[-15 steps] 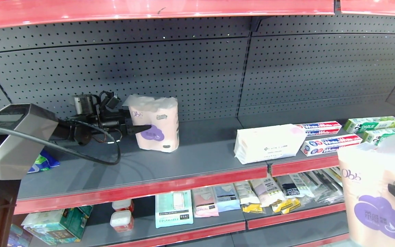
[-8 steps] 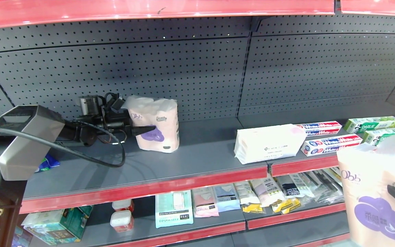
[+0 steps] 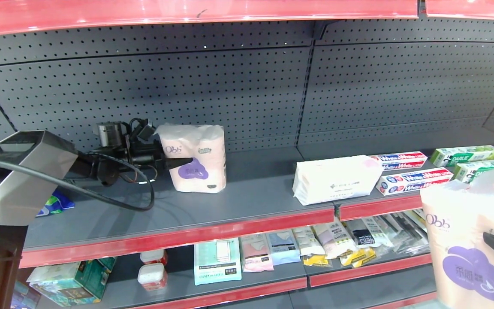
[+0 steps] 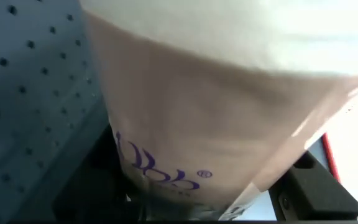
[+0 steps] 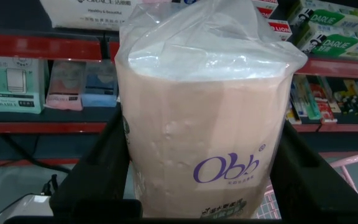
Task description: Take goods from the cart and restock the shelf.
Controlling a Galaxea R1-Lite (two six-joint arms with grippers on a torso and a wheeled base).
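A pink toilet paper pack (image 3: 196, 158) with a purple mark stands upright on the grey middle shelf (image 3: 144, 214), near the pegboard back. My left gripper (image 3: 183, 161) reaches in from the left and is shut on it; in the left wrist view the pack (image 4: 216, 112) sits between the dark fingers (image 4: 319, 193). A second, identical pack (image 3: 465, 244) hangs in front of the shelf at the lower right, with my right gripper (image 3: 493, 246) shut on it. In the right wrist view that pack (image 5: 204, 137) sits between the black fingers (image 5: 98, 168).
To the right on the same shelf lie a white tissue pack (image 3: 336, 178), red-and-white toothpaste boxes (image 3: 414, 180) and green boxes (image 3: 465, 155). A blue-green packet (image 3: 54, 204) lies at the left. The shelf is bare between the standing pink pack and the tissue pack. Small goods (image 3: 217, 261) fill the lower shelf.
My left gripper has shifted the pack slightly to the right along the shelf, and the pack now stands straighter. The right gripper and its pack have hardly moved.
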